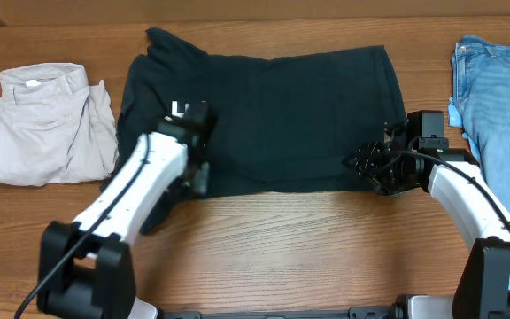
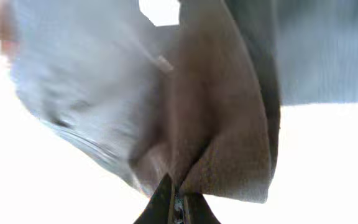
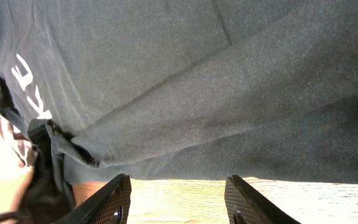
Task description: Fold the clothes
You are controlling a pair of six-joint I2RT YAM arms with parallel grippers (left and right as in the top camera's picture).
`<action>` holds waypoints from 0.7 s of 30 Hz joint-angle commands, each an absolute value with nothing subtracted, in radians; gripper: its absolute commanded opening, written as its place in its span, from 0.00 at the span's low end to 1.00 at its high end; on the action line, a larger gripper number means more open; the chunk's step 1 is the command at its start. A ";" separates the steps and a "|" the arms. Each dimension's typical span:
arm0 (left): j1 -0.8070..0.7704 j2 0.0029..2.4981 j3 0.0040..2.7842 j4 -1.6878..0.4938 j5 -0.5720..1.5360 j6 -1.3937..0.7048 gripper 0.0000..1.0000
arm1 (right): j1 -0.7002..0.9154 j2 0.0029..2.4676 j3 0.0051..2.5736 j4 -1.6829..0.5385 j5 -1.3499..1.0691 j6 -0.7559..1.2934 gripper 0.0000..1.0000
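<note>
At its eight o'clock edge, the soft, limp T-shirt (image 1: 290, 115) is pinched by the clenched left tool (image 2: 176, 205); the right tool (image 3: 178, 182) is seen released.

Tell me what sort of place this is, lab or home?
Most likely a lab bench for robot folding trials: a left arm and a right arm mounted at a wooden table, with a black T-shirt, beige trousers and jeans laid out on it.

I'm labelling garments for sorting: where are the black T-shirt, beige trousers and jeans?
black T-shirt (image 1: 299, 115), overhead view, middle of its body
beige trousers (image 1: 47, 124), overhead view, centre of the fabric
light-blue jeans (image 1: 498, 97), overhead view, mid denim
</note>
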State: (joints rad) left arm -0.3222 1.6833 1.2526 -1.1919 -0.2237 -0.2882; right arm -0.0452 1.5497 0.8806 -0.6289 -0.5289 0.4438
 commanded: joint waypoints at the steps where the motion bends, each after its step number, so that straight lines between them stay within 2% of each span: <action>1: -0.246 1.661 1.291 -1.121 -0.394 -0.239 0.04 | -0.045 1.557 0.895 -0.627 -0.517 0.433 0.53; 12: -0.112 1.664 1.291 -0.724 -0.398 0.032 0.04 | -0.045 1.557 0.895 -0.627 -0.517 0.433 0.53; 13: -0.109 1.665 1.291 -0.706 -0.395 0.040 0.10 | -0.045 1.557 0.895 -0.627 -0.517 0.434 0.53; 15: -0.109 1.670 1.291 -0.677 -0.395 0.064 0.49 | -0.045 1.557 0.895 -0.628 -0.517 0.434 0.53; 19: -0.092 1.672 1.291 -0.681 -0.426 0.066 0.76 | -0.045 1.557 0.895 -0.642 -0.517 0.438 0.52; 21: -0.082 1.672 1.291 -0.731 -0.429 0.035 0.83 | -0.045 1.557 0.895 -0.646 -0.517 0.437 0.52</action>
